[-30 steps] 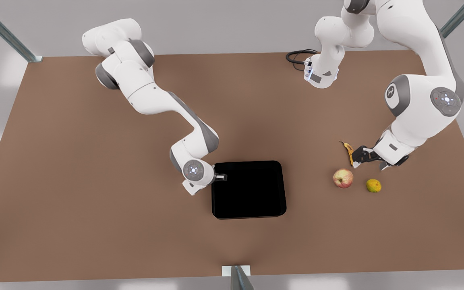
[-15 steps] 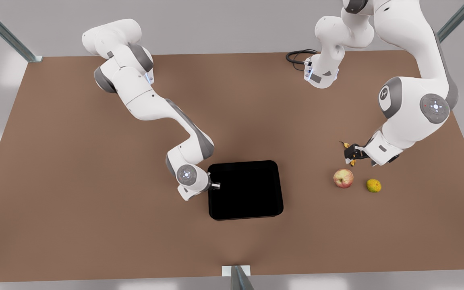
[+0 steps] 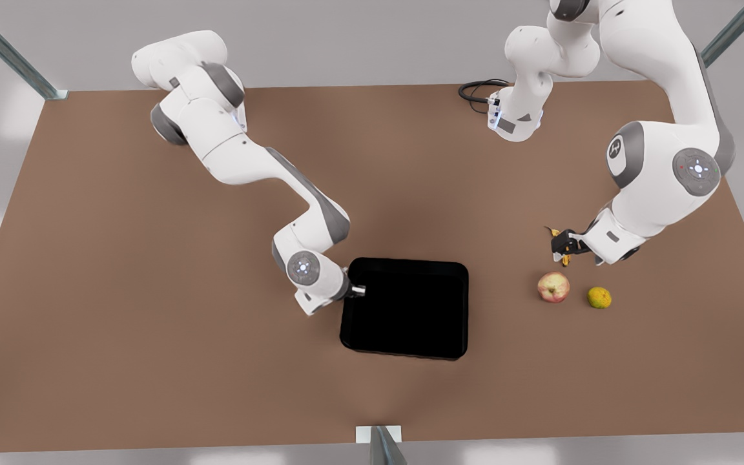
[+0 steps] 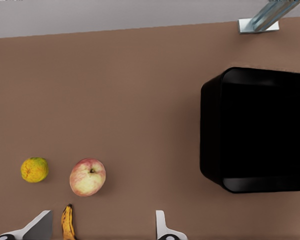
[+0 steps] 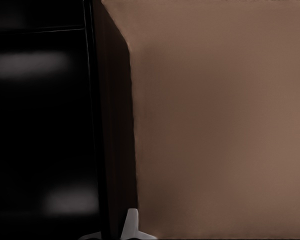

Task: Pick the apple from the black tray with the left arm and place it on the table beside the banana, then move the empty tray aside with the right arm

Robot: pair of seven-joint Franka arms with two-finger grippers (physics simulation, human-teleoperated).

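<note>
The red and yellow apple rests on the brown table, just in front of the small banana. My left gripper hovers open over the banana, holding nothing. The black tray is empty and looks tilted, its side walls showing. At the tray's edge on the front view's left, my right gripper is shut on the rim; one fingertip shows outside the wall.
A smaller yellow-green bumpy fruit lies on the front view's right of the apple. A black cable coils at the table's far edge. Metal frame posts stand at the near edge and far corners.
The tray slid to the front view's left, then came back to the right, turned and tilted, in the right gripper. The left gripper moved over the banana. The apple shifted slightly.
</note>
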